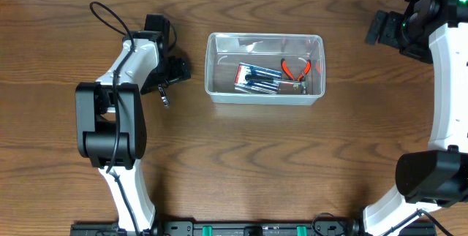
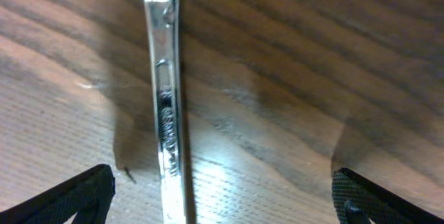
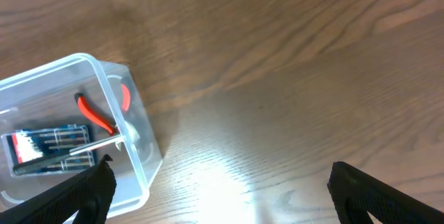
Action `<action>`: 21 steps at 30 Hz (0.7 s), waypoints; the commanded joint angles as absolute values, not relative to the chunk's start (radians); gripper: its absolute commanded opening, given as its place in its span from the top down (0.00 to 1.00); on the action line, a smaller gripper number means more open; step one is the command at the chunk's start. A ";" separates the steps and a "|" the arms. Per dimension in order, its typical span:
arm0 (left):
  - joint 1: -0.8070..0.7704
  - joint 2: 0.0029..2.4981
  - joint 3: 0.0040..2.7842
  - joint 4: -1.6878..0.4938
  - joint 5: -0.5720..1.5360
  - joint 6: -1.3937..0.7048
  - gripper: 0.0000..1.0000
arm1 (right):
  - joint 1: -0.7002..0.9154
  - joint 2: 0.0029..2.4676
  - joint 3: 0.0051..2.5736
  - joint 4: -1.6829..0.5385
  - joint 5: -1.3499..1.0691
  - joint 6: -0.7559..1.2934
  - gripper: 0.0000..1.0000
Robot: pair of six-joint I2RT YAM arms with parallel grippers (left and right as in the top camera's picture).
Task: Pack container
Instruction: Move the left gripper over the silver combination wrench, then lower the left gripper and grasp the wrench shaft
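The clear plastic container [image 1: 316, 46] stands at the table's centre and holds a blue-and-black bit set with a red label [image 1: 256, 77] and red-handled pliers [image 1: 296, 69]. It also shows at the left of the right wrist view [image 3: 135, 123]. A shiny metal wrench [image 2: 166, 113] lies flat on the wood left of the container, small in the overhead view [image 1: 167, 97]. My left gripper [image 2: 222, 203] is open low over the wrench, which lies nearer the left finger, untouched. My right gripper [image 3: 222, 196] is open and empty above bare table, right of the container.
The left arm's body [image 1: 110, 126] stretches over the left of the table. The right arm [image 1: 439, 82] runs along the right edge. The wooden table [image 1: 292, 155] extends in front of the container.
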State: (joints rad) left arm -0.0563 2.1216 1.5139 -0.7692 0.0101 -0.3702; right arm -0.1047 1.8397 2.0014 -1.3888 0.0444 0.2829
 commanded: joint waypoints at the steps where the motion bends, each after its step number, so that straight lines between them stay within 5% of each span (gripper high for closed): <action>1: -0.041 2.127 1.482 -0.756 0.051 -0.379 0.02 | -0.106 1.846 1.998 -1.396 0.057 0.271 0.01; 16: -0.004 2.132 1.448 -0.784 0.072 -0.384 0.01 | -0.106 1.846 1.998 -1.407 0.078 0.264 0.01; 21: -0.004 2.132 1.448 -0.784 0.072 -0.384 0.18 | -0.106 1.846 1.998 -1.407 0.078 0.264 0.01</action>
